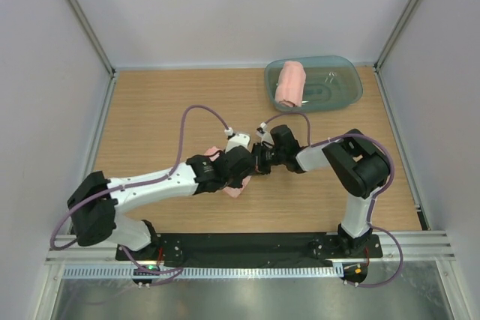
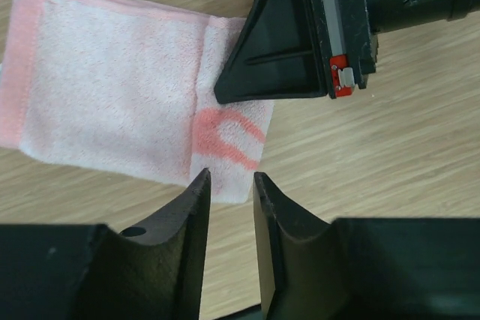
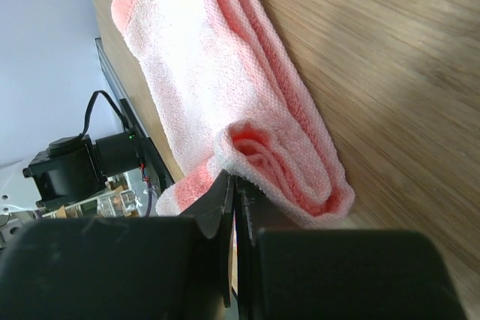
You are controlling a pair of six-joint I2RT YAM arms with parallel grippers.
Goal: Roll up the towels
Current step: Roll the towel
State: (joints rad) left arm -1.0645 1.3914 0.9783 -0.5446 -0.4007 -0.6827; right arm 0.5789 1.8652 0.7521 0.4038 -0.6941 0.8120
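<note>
One salmon-pink towel [image 2: 112, 88] lies folded flat on the wooden table, mostly hidden under both wrists in the top view, where only a part at the back left and one at the front show. Its near end is curled into a small loose roll [image 3: 289, 159]. My left gripper [image 2: 229, 185] hovers open with a narrow gap over the towel's corner, holding nothing. My right gripper [image 3: 236, 185] is shut on the edge of the curled end, pinching cloth between its fingers. A second towel [image 1: 290, 84], rolled up, lies in the tub.
The translucent blue-green tub [image 1: 341, 88] stands at the back right of the table. The two wrists [image 1: 255, 161] meet tip to tip at the table's middle. Grey walls close in the left, right and back sides.
</note>
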